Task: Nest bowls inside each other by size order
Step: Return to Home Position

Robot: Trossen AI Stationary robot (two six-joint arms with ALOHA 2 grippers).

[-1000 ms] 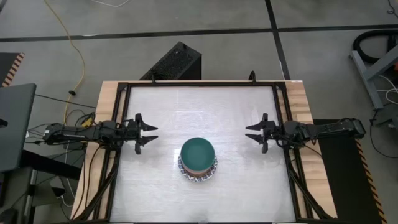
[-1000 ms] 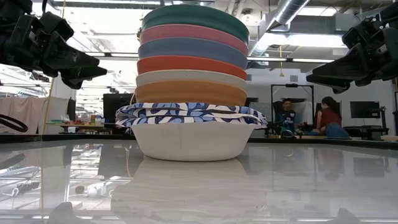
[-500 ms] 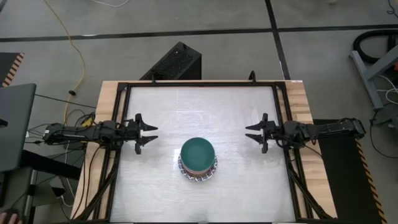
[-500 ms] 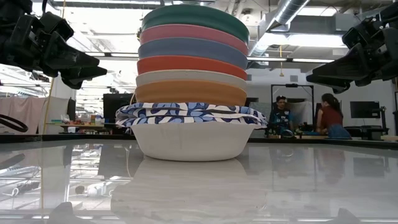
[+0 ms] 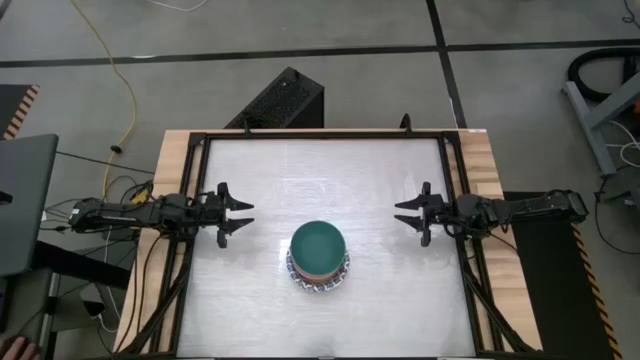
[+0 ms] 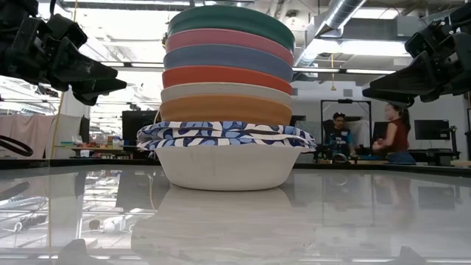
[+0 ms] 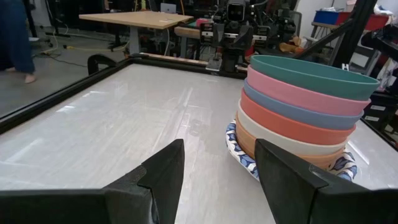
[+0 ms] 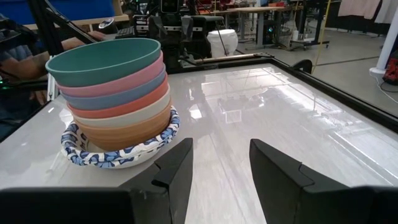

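The bowls stand as one nested stack near the table's middle, toward its near edge. A dark green bowl is on top, then pink, slate-blue, red, cream and orange ones, then blue-and-white patterned bowls in a white bowl that rests by its base on the table. My left gripper hovers open at the table's left side, pointing across the table. My right gripper hovers open at the right side, also pointing across the table. The stack shows in the left wrist view and in the right wrist view.
A black frame runs around the white tabletop. Bare tabletop lies on all sides of the stack. People sit and stand in the room beyond the table. A dark box stands on the floor behind the far edge.
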